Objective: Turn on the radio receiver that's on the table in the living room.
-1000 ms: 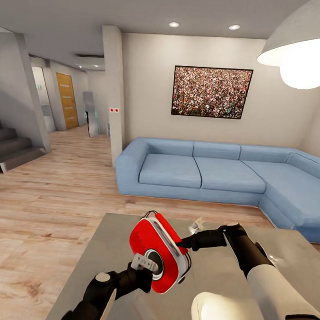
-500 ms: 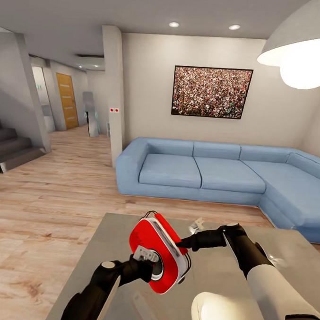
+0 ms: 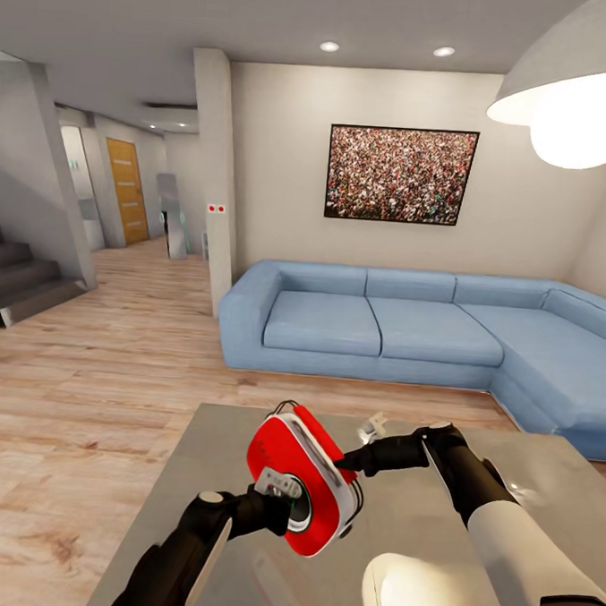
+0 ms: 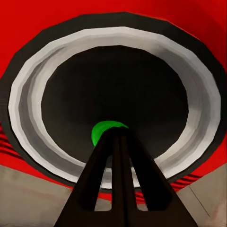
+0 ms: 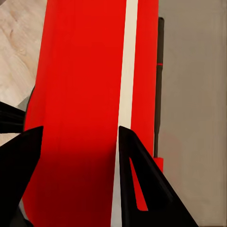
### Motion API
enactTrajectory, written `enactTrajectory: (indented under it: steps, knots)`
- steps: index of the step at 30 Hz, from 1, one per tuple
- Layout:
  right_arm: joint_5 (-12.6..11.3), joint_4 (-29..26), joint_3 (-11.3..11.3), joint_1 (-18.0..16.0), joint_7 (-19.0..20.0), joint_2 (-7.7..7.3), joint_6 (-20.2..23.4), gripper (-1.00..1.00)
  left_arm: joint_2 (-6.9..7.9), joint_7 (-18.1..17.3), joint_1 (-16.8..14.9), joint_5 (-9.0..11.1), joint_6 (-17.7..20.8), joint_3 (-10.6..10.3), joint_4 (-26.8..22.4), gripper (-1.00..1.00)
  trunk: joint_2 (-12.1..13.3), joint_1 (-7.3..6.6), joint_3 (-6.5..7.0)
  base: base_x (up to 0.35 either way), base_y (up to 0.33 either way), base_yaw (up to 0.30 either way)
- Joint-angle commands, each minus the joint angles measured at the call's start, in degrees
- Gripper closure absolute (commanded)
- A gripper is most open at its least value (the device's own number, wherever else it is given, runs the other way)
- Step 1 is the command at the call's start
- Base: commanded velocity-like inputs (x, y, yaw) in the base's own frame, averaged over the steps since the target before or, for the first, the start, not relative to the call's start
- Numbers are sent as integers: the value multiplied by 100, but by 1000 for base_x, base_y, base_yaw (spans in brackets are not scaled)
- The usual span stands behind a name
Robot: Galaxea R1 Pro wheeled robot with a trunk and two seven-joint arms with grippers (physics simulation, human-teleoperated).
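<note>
Two pincers work mid-frame: right pincer [image 3: 345, 464] grasping the radio receiver [image 3: 299, 479], clenched left pincer [image 3: 278, 491] poised to press its green-centred dial [image 4: 107, 133].

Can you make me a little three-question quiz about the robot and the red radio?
1. True or false: the radio receiver lies flat on the table.
2. Which gripper clamps the radio by its sides? A) left gripper B) right gripper
3. Fill in: in the left wrist view, the closed fingers point at the ____ centre of the dial.

Key
1. False: it is held up, tilted, above the table.
2. B: the right wrist view shows the red body between its two fingers.
3. Green.
</note>
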Motion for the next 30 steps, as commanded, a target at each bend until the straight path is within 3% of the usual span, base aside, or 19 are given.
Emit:
enactTrajectory:
  steps: [1,5,8,13,14,17,21,23,26,30]
  knots:
    - [-122,-9,-14,-1,56,3,63,100,0,5,-27,-30,-11,0,75,100,0,0,1,0,0,0]
    - [-122,-7,-14,-1,46,3,63,100,0,4,-69,6,-297,24,161,100,0,0,1,0,0,0]
    - [-97,-11,-19,-1,24,2,54,100,0,4,-73,13,-444,253,157,100,0,0,1,0,0,0]
    - [91,-14,8,-1,-103,-3,56,100,0,45,-74,-20,-512,991,155,100,0,0,1,0,0,0]
    - [257,-14,8,-1,-169,-4,64,100,0,71,-74,-25,-518,1250,155,100,0,0,1,0,0,0]
    - [649,-15,-7,-1,-302,1,73,100,36,110,-74,-23,-522,1640,159,100,0,0,1,0,0,0]
    - [857,-19,-22,-1,-363,3,81,100,342,125,-69,-35,-526,2256,206,100,0,0,1,0,0,0]
    - [876,-22,-31,-1,-367,3,82,100,616,126,-61,-32,-526,2590,328,100,0,0,1,0,0,0]
    - [885,-23,-29,-1,-366,3,81,100,948,126,-57,-30,-538,2776,714,100,0,0,1,0,0,0]
    - [883,-23,-47,-1,-373,3,83,100,1372,130,-49,-26,-859,2857,1716,100,0,0,1,0,0,0]
